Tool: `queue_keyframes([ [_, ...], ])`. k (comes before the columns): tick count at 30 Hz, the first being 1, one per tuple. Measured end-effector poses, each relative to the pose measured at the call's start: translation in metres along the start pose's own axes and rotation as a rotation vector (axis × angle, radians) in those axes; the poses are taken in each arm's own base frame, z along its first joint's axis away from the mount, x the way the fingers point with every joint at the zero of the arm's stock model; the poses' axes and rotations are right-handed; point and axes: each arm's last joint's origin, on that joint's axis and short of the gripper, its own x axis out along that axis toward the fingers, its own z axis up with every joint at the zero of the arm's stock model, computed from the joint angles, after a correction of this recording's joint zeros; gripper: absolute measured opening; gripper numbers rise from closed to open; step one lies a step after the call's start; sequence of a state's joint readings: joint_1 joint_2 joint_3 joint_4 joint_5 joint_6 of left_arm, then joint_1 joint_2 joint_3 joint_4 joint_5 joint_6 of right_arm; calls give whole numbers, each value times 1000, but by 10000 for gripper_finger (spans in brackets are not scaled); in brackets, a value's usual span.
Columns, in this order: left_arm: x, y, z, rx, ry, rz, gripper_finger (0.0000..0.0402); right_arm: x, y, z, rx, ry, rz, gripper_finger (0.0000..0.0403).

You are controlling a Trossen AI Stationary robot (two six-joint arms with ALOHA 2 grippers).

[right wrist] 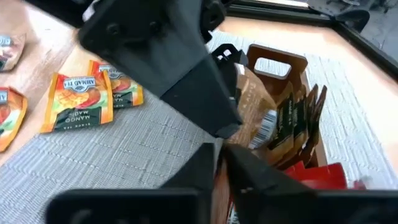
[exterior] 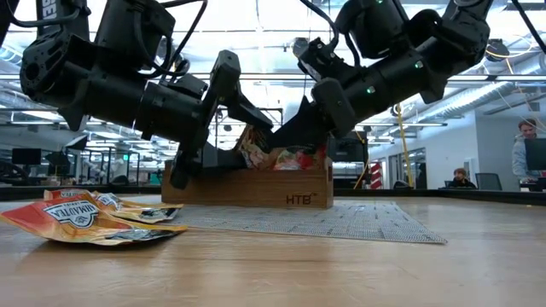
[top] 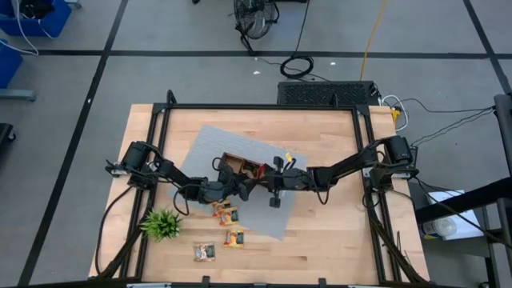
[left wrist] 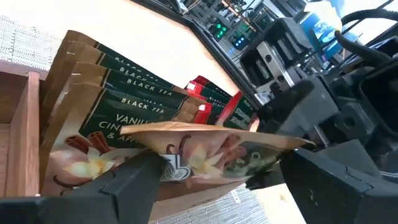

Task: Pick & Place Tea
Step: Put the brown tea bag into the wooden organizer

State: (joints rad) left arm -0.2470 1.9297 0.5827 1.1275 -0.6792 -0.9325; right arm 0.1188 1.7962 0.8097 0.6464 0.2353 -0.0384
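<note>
Orange-yellow tea sachets (exterior: 90, 217) lie closest to the low camera, flat on the bare wood near the tabletop's front edge, apparently waiting their turn; one in the right wrist view reads "AHMAD TEA" and "MANGO". Behind them, on a grey woven mat (top: 240, 180) at the tabletop's middle, stands the wooden tray (exterior: 252, 186), stamped "HTB" on its front wall. Both arms meet above it. The right tool (right wrist: 219, 149) has its fingers closed together, pinching the top edge of a brown sachet (right wrist: 256, 112) that stands in the tray, probably to seat it upright among the others. The left tool (left wrist: 214, 177) hangs spread wide just over the same compartment, with a brown sachet (left wrist: 211, 146) lying level between its fingers; whether it presses that sachet cannot be told. Filed sachets (left wrist: 118, 81) beside it read "BLACK TEA" and "VANILLA", and red ones (left wrist: 217, 102) stand beyond. A green plant (top: 162, 224) sits by the front-left corner.
</note>
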Motion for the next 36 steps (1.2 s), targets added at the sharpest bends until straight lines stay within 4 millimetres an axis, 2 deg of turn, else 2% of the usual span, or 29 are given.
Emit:
queue_keyframes([
  [6,0,-2,0,-16,24,-39,324,0,0,-1,-4,6,4,1],
  [16,-9,-17,2,87,50,-139,324,-1,3,-1,-7,10,20,0],
  [23,-17,-28,16,178,71,-110,324,-2,2,-1,-4,19,9,0],
  [36,-36,-38,45,310,104,-6,324,-8,0,12,3,58,10,0],
])
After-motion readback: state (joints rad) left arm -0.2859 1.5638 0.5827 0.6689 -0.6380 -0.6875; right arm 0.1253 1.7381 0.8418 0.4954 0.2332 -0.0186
